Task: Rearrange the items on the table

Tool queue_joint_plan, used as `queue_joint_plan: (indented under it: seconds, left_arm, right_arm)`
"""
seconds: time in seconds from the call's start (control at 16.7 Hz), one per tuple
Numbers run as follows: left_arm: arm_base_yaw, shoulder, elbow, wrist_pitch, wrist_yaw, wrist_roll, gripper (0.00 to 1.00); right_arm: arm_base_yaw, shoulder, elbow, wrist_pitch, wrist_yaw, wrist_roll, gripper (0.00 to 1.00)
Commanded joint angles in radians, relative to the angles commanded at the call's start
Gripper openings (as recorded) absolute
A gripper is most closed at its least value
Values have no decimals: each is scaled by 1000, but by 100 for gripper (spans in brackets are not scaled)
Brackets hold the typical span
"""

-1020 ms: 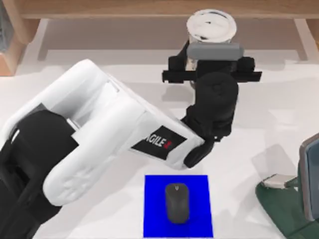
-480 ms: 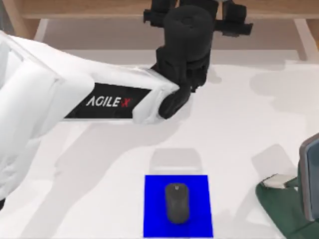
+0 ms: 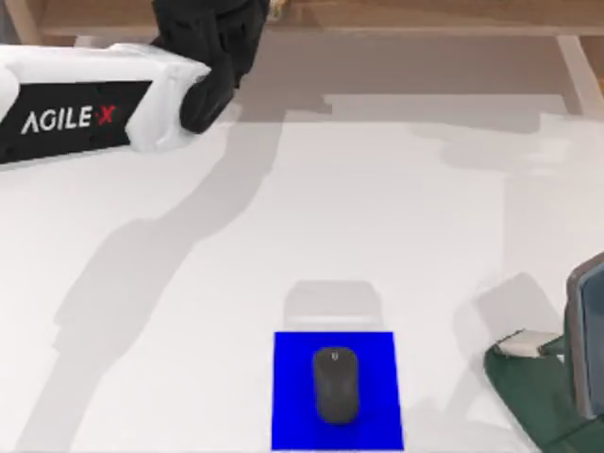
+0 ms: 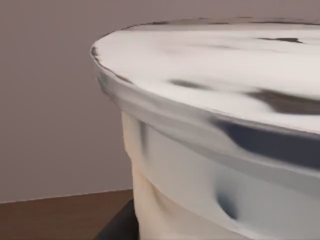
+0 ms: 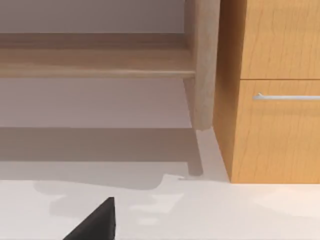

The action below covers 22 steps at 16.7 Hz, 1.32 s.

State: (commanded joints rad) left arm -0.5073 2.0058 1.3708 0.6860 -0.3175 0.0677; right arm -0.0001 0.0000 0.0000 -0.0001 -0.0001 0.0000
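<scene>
The dark grey mouse (image 3: 335, 384) lies on a blue mat near the front edge of the white table (image 3: 425, 236). My left arm (image 3: 85, 113) reaches across the far left, and its black wrist (image 3: 212, 33) runs off the top view's upper edge. In the left wrist view the cup (image 4: 210, 150), with white lid and pale milky side, sits very close, held in my left gripper, and a dark fingertip (image 4: 117, 227) shows beside its lower wall. A black fingertip (image 5: 97, 220) of my right gripper shows low in the right wrist view, above the table.
The blue mat (image 3: 293, 396) lies flat under the mouse. A brown wooden ledge (image 3: 425, 14) runs along the back. A green and grey object (image 3: 552, 387) stands at the right front edge. A wooden cabinet (image 5: 280, 95) with a metal handle stands beyond the table.
My left arm has swung from the back centre to the far left and risen, carrying the cup off the table and out of the top view. The mouse has not moved.
</scene>
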Motion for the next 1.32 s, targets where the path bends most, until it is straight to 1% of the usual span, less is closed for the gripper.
queue_joint_plan:
  seconds: [0.3,0.54,1.32]
  left_arm:
    - [172,-12,1,-30,83,-37,0]
    - [251,-3,-4,-38,118,-60,0]
    - [260,2,-7,-40,123,-64,0]
  right_arm:
    - [0,0,0,0,0,0,100]
    - [0,0,0,0,0,0,100]
    - [0,0,0,0,0,0,100]
